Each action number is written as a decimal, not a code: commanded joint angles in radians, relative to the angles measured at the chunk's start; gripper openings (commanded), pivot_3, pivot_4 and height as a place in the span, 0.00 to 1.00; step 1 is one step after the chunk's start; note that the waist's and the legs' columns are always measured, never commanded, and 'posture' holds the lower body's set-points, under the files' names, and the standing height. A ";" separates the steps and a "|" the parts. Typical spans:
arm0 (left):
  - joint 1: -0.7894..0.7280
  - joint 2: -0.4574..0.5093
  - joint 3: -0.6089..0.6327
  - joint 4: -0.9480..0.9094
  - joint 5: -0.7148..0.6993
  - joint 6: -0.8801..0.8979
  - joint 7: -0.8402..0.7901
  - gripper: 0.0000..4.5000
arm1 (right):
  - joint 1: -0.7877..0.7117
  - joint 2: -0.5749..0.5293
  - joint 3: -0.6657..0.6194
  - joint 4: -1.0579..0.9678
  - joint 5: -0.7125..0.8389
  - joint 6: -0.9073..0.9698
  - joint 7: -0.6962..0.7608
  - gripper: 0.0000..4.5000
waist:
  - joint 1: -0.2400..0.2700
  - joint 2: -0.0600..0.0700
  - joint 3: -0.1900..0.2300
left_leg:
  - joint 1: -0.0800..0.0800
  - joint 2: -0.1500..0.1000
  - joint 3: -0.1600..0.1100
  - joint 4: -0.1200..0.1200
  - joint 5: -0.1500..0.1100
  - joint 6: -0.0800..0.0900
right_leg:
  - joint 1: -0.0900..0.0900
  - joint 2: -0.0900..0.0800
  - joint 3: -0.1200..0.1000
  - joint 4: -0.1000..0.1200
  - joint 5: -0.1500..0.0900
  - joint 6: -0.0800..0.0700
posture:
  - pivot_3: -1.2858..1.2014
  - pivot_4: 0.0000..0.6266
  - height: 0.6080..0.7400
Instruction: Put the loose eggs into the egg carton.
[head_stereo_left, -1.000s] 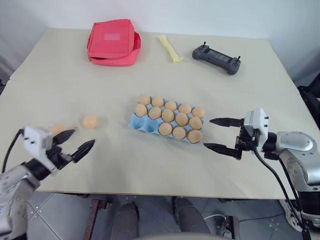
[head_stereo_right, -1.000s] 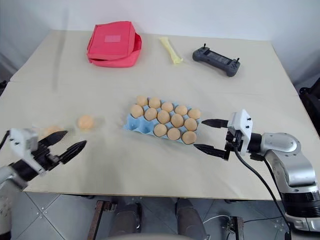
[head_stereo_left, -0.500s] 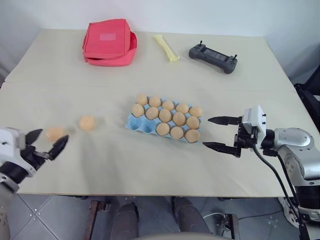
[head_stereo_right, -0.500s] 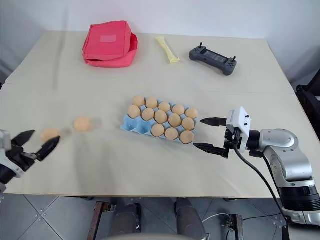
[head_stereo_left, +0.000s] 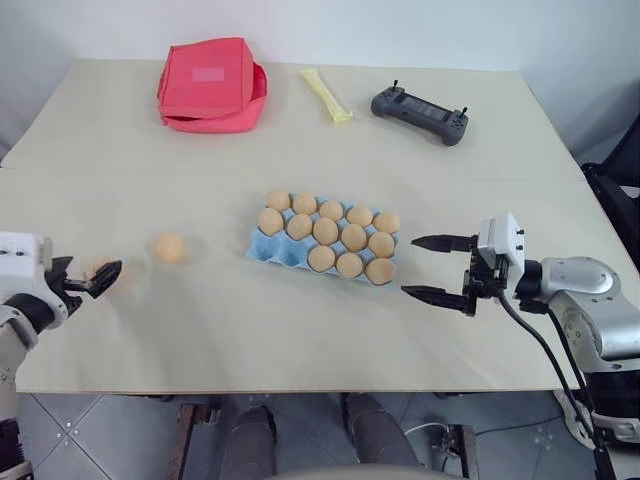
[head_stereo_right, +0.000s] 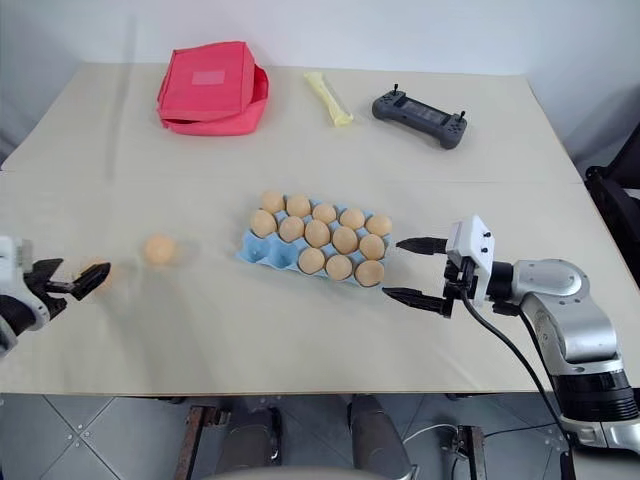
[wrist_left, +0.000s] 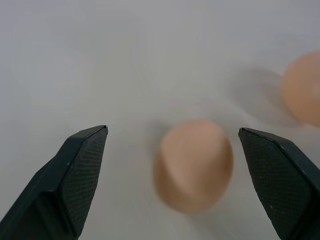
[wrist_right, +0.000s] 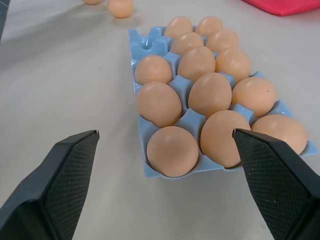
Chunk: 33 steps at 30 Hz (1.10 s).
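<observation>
Left gripper (wrist_left: 172, 145) wide open around a loose egg (wrist_left: 194, 164).

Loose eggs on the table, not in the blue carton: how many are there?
2. One loose egg lies on the table left of the egg carton. The other egg lies farther left, between the left gripper's open fingers, not yet gripped.

Tan-orange eggs (head_stereo_left: 170, 248), light blue carton (head_stereo_left: 272, 247), red pouch (head_stereo_left: 208, 84), dark grey controller (head_stereo_left: 419, 103), beige table (head_stereo_left: 300, 320).
</observation>
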 joint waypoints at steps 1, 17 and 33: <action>-0.005 0.036 -0.012 0.024 0.026 -0.048 -0.040 0.91 | 0.013 -0.017 -0.035 -0.048 0.014 0.006 -0.007 1.00 | 0.000 0.000 0.000 | 0.000 0.000 0.000 -0.001 0.000 0.000 | 0.000 0.000 0.000 0.000 0.000 0.001 | 0.52 0.24 1.00; -0.129 0.121 0.006 -0.279 -0.196 0.093 -0.186 0.39 | 0.037 -0.019 -0.056 -0.073 0.016 0.017 -0.030 1.00 | 0.006 0.000 0.000 | 0.000 0.000 0.000 -0.007 0.000 0.000 | -0.002 0.000 -0.001 0.000 0.003 0.007 | 0.52 0.24 1.00; -0.574 -0.194 -0.614 -0.025 -0.061 -0.122 -0.401 0.39 | 0.125 -0.012 -0.101 -0.155 0.023 0.018 -0.108 1.00 | 0.009 0.000 0.000 | 0.000 0.000 -0.001 -0.002 0.000 0.000 | -0.001 0.002 -0.001 0.002 0.004 0.009 | 0.52 0.24 1.00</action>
